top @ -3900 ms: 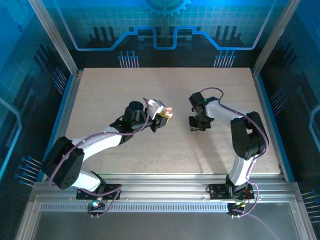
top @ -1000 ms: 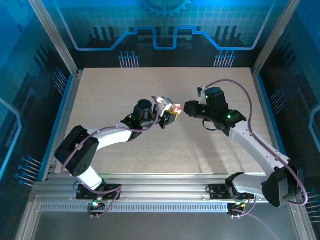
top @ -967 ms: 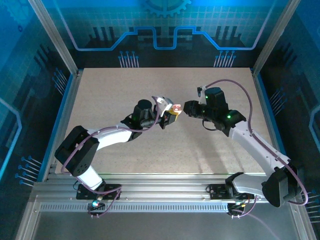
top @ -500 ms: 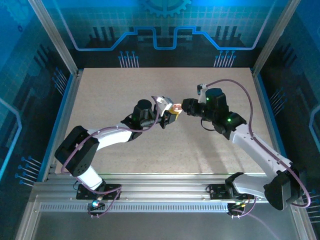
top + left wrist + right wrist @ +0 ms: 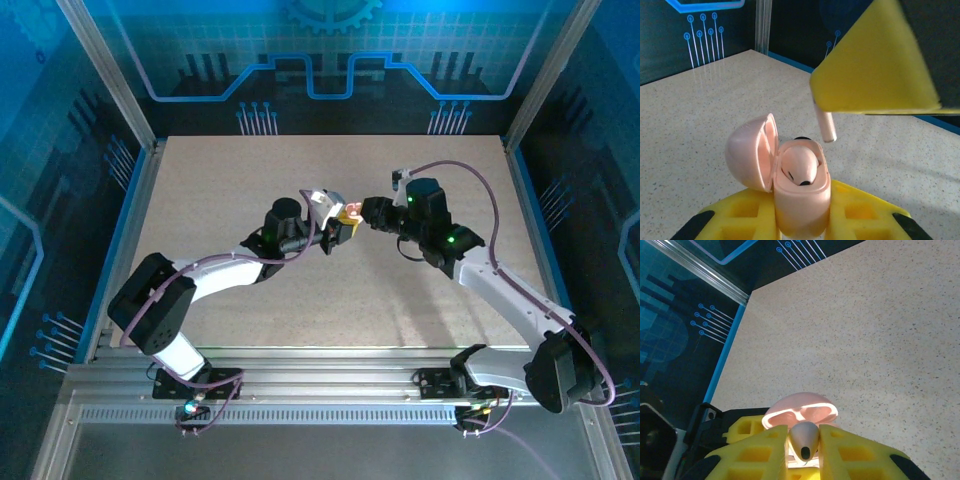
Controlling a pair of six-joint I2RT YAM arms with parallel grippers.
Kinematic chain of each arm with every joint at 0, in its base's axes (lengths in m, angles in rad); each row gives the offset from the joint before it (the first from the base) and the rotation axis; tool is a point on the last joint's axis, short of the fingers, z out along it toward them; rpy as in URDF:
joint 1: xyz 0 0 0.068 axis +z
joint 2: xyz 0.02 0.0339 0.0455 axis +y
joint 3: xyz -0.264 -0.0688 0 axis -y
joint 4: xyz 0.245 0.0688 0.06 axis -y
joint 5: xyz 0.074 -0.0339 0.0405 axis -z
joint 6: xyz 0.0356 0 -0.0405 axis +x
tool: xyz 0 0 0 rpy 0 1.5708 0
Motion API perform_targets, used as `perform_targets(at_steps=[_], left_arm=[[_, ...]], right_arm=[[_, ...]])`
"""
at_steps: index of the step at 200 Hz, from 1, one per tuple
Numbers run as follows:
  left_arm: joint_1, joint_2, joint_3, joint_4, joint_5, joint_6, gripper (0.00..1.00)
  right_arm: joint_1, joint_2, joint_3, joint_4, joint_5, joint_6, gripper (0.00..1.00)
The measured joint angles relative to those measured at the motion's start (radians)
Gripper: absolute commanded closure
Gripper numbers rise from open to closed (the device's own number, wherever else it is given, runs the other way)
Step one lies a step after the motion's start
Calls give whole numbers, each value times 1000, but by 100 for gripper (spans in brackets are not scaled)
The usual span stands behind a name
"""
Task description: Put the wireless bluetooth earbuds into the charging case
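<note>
My left gripper (image 5: 338, 228) (image 5: 800, 222) is shut on the pink charging case (image 5: 802, 197) (image 5: 350, 212), held upright above the table. Its lid (image 5: 751, 152) (image 5: 800, 412) stands open to one side. One pinkish earbud (image 5: 801, 165) sits in a well of the case. My right gripper (image 5: 368, 214) (image 5: 804, 447) is shut on a pale earbud (image 5: 803, 436). It hangs right above the case, and its stem (image 5: 825, 125) points down at the open well beside the seated earbud without touching. A yellow finger (image 5: 875, 65) of the right gripper fills the upper right of the left wrist view.
The speckled beige table (image 5: 330, 300) lies below both grippers, which meet in mid-air over its centre. Blue-lit walls (image 5: 320, 60) and metal posts close in the back and sides. The aluminium rail (image 5: 320, 375) with both arm bases runs along the near edge.
My right gripper has risen with the pale earbud until it hangs over the open case. The left gripper with the case has shifted slightly up and back.
</note>
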Motion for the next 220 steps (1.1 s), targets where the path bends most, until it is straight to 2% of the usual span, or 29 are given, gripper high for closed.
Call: perform_targets(at_steps=[167,220], left_arm=[[-5,-24,-18,57,-32,-51,78],[-6,-24,-18,57,-34,-51,78]], right_arm=[[19,11,-23,73,0,16,79],[19,8,-28,80,-1,19,74]])
